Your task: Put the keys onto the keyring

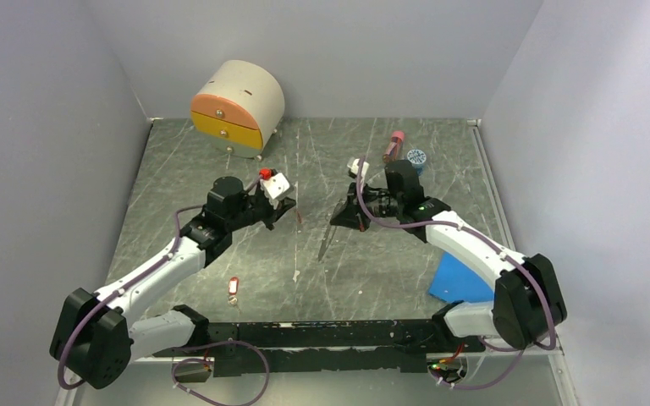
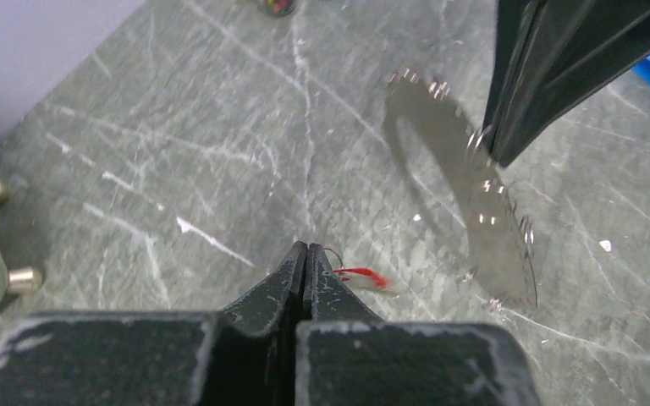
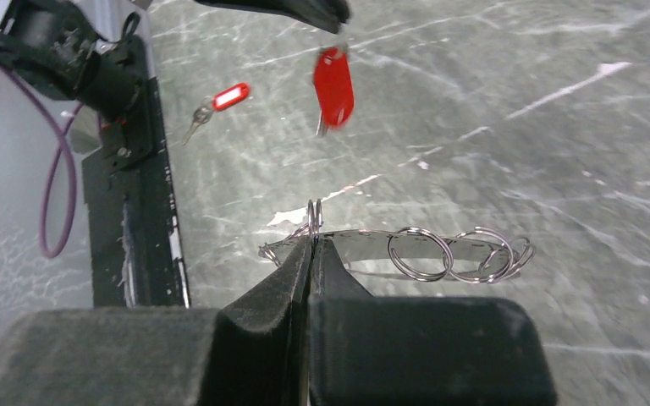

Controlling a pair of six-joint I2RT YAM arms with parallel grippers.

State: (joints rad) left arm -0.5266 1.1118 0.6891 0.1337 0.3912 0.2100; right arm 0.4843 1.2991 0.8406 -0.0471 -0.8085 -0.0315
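1. Red is the tag on the small metal key, which hangs from the left jaws, shut tight on its top.
2. It dangles just above and past the right jaws, which are clamped on the thin metal wire keyring, up off the grey stone desk.
3. The key could swing and miss the wire, or the keyring could twist in the grip.

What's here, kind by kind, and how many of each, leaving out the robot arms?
Red-tagged keys: 2
Keyring: 1
Drawer box: 1
Pink bottle: 1
Blue jar: 1
Blue block: 1
Total: 7
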